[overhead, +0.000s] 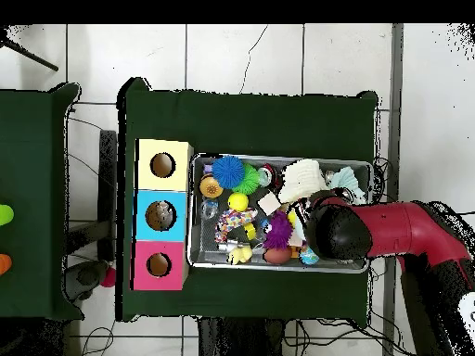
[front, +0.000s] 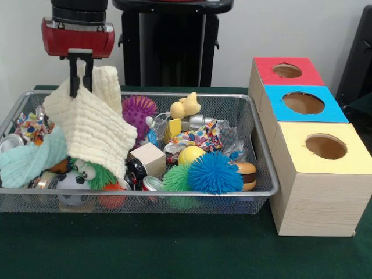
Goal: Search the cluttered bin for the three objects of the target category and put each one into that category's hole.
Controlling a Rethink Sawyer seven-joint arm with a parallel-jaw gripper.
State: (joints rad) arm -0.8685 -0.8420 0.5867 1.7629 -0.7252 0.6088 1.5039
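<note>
Gripper [front: 81,87] at upper left pinching a cream cloth [front: 93,125], cloth hanging lengthwise down into the bin [front: 256,145], red-topped hole [front: 287,70] upper right.

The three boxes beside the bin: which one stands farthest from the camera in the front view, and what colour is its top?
The red-topped box. It sits behind the blue-topped box and the yellow-topped box, which is nearest the camera.

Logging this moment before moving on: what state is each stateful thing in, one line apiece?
gripper: shut on cream cloth, above the bin's end
cream cloth: lifted, hanging from the gripper, lower end among the clutter
wire bin: full of clutter
red box's hole: open, nothing seen in it
blue box's hole: open
yellow box's hole: open
mint cloth: draped over the clutter in the bin
</note>
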